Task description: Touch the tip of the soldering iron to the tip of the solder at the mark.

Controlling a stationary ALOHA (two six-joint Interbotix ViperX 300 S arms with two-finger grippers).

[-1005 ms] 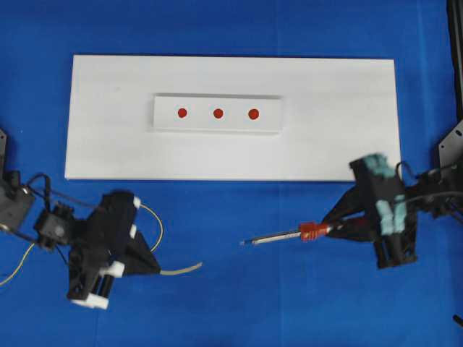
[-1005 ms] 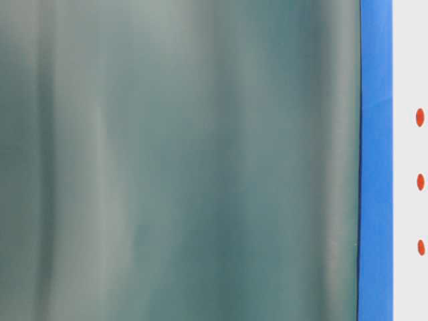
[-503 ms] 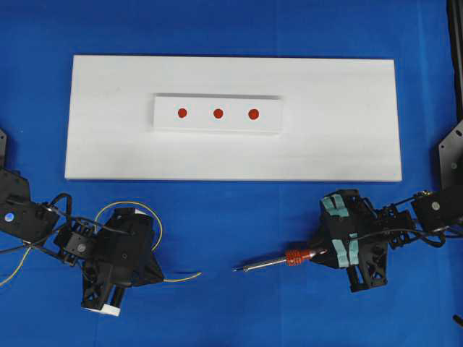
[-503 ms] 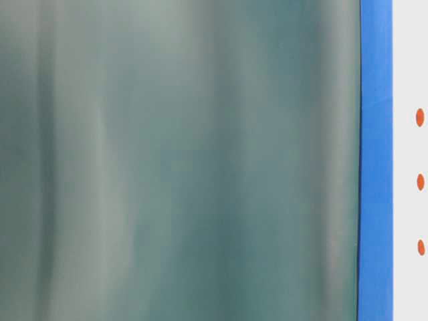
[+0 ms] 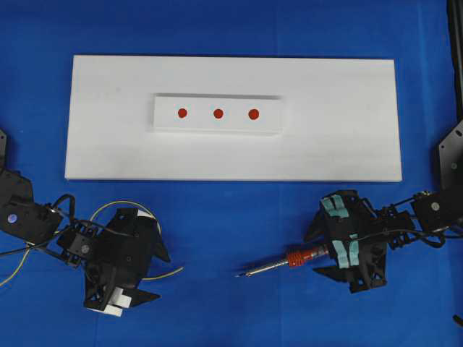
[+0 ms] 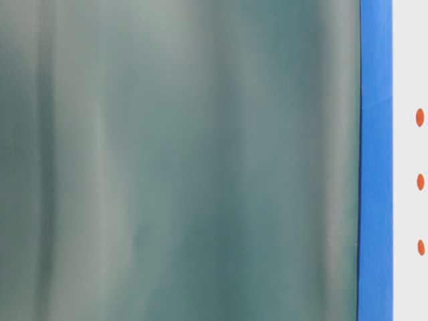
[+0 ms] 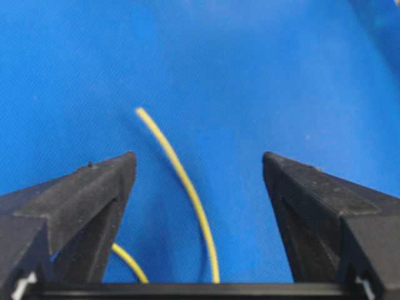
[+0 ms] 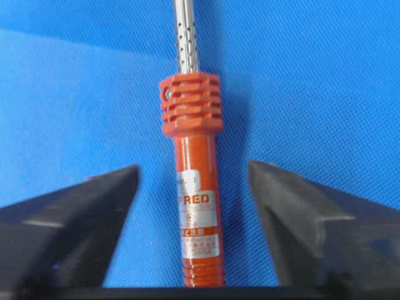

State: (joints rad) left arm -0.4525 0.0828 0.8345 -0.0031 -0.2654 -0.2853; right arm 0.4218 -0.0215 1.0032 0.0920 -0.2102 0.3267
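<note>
Overhead view: soldering iron (image 5: pixel 282 262) lies lengthwise, tip pointing left, between the open right gripper (image 5: pixel 312 252) fingers.

I see a blue table cover (image 5: pixel 231 29) under a white board (image 5: pixel 340 123) whose raised white strip (image 5: pixel 163 119) carries three red dots (image 5: pixel 218 113); the soldering iron (image 8: pixel 194 206) has a red-orange ribbed handle and perforated silver shaft; the solder (image 7: pixel 181 187) is yellow

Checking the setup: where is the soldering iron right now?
Overhead view, lower right: the soldering iron lies on the blue cloth between the open right gripper's fingers, tip pointing left, below the white board.
</note>
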